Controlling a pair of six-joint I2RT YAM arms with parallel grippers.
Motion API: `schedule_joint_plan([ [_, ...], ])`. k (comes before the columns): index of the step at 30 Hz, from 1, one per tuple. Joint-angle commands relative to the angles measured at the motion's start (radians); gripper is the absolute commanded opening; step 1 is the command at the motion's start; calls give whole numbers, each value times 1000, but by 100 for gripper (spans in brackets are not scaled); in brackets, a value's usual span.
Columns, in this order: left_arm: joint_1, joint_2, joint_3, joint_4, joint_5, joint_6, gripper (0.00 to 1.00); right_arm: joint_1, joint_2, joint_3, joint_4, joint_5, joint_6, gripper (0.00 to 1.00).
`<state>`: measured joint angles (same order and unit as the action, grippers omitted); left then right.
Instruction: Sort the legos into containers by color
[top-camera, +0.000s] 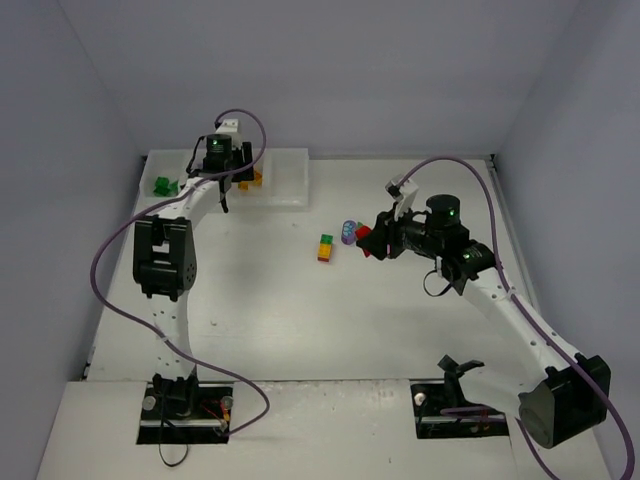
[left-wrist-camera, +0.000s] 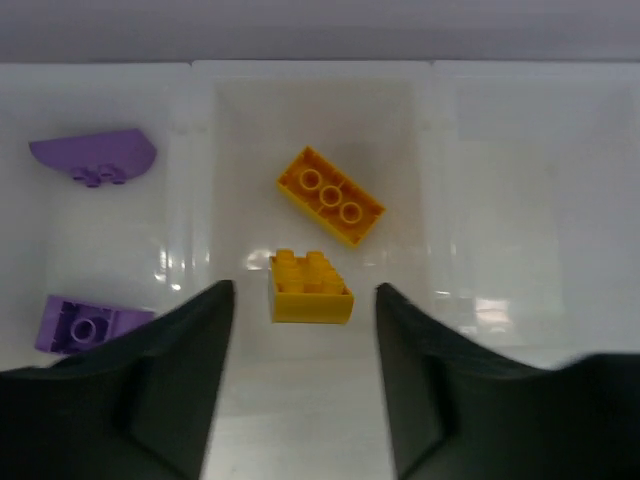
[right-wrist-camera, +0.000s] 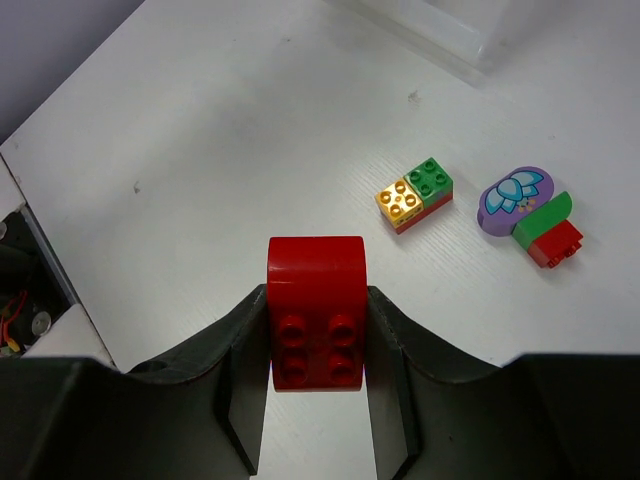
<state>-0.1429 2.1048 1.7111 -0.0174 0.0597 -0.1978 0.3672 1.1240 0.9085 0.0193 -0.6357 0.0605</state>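
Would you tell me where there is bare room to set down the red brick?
The tray compartment right of the yellow bricks is bare for the red brick. The table nearer than the small stack is open. Crowded: the compartment of purple bricks, and around the flower piece.

Purple brick (left-wrist-camera: 80, 322) half behind left tool (left-wrist-camera: 305, 300)

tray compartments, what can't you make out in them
- Top view: left arm covers the tray's middle and whatever lies there.
- Left wrist view: frame edges cut the outer compartments; a finger of the left claw hides part of a purple brick.
- Right wrist view: only a tray corner shows, at the top edge.
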Motion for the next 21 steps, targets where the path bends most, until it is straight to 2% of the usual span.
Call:
schedule_joint_plan([
  [1,11,-29,99,45,-37,9,62,1,-21,-2,65,10,18,0],
  [2,11,-26,114,36,-32,6,67,1,-21,-2,67,10,13,0],
  [4,9,-37,117,19,-21,-2,70,1,-15,-2,67,13,7,0],
  [7,5,-87,110,-56,51,-57,71,6,9,3,74,10,-27,0],
  [11,-26,-228,81,-165,169,-132,71,15,37,24,88,14,-120,1],
  [12,-37,-255,68,-186,233,-143,71,15,43,30,93,16,-135,2],
  [14,-84,-318,61,-259,291,-192,74,16,68,49,100,14,-168,2],
  [15,-102,-339,35,-272,369,-210,74,18,77,56,100,13,-198,2],
  [18,-202,-411,-48,-241,495,-345,74,25,114,87,100,14,-249,2],
  [21,-268,-462,-102,-208,564,-412,74,33,125,102,105,19,-289,4],
])
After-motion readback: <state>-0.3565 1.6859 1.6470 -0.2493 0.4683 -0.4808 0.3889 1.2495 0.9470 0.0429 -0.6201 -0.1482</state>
